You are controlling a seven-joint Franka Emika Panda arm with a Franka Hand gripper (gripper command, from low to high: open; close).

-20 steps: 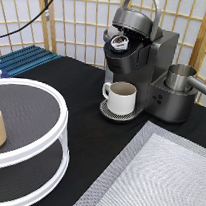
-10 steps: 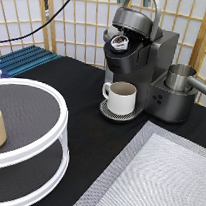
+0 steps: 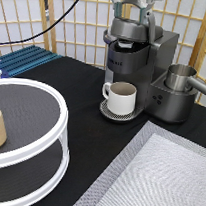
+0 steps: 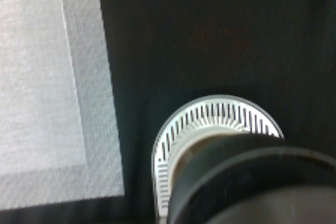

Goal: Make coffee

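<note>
Gripper [image 3: 133, 7] sits atop the brewer's [image 3: 162, 60] lid [image 3: 128, 28], grip unreadable; lid, open a moment ago, is now down over the coffee pod, which still shows in the gap, mug [image 3: 122, 96] waiting below the spout.

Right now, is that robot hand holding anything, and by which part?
Cannot be told. The gripper sits at the coffee machine's lid, over the white mug; its grip is unclear.
</note>
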